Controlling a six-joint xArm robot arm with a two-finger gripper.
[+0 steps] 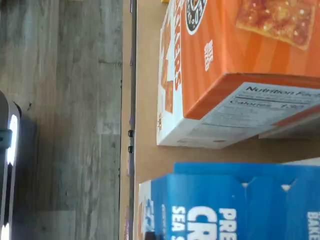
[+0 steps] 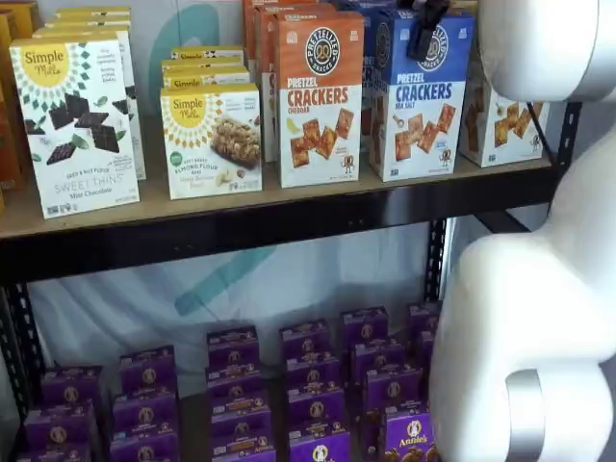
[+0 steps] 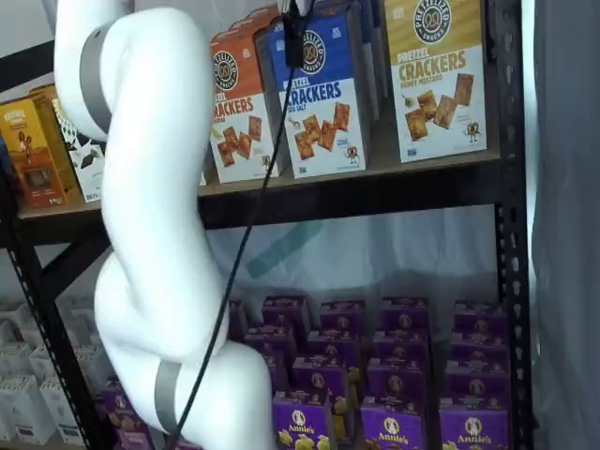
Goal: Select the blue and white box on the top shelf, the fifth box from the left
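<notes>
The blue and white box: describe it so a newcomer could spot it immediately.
Find the top shelf of the black rack. The blue and white box stands upright right of the orange Cheddar carton, under the gripper. It is blue-topped and reads Sea Salt.

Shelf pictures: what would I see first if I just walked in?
The big white robot arm fills the front in both shelf views. Behind it, on the top shelf, the blue and white box stands beside an orange cracker box, with the hand dangling black fingers right in front of the blue one. Below sit rows of little purple boxes.
</notes>
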